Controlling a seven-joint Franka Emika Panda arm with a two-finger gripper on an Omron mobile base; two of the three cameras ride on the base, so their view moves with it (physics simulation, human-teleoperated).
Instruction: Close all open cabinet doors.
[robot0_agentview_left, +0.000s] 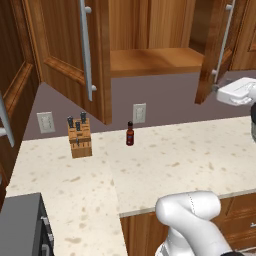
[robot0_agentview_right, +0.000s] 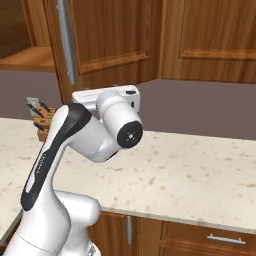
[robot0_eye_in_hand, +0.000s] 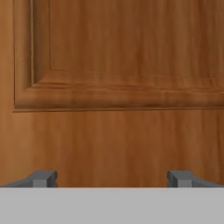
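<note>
gaping wall cabinet (robot0_agentview_left: 150, 60) between two swung-out cabinet doors (robot0_agentview_left: 70, 50), bare shelf inside; gripper (robot0_eye_in_hand: 112, 178) wide open

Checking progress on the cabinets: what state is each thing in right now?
Left door: swung open.
Right door: swung open, shelf exposed.
Far-right door: closed.
Hand: open, facing a door panel, holding nothing.
Bottle: upright.
Knife block: upright.

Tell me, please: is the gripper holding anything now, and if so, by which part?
Nothing is held. The gripper is open, its fingertips wide apart with nothing between them, facing the panel of a cabinet door.
</note>
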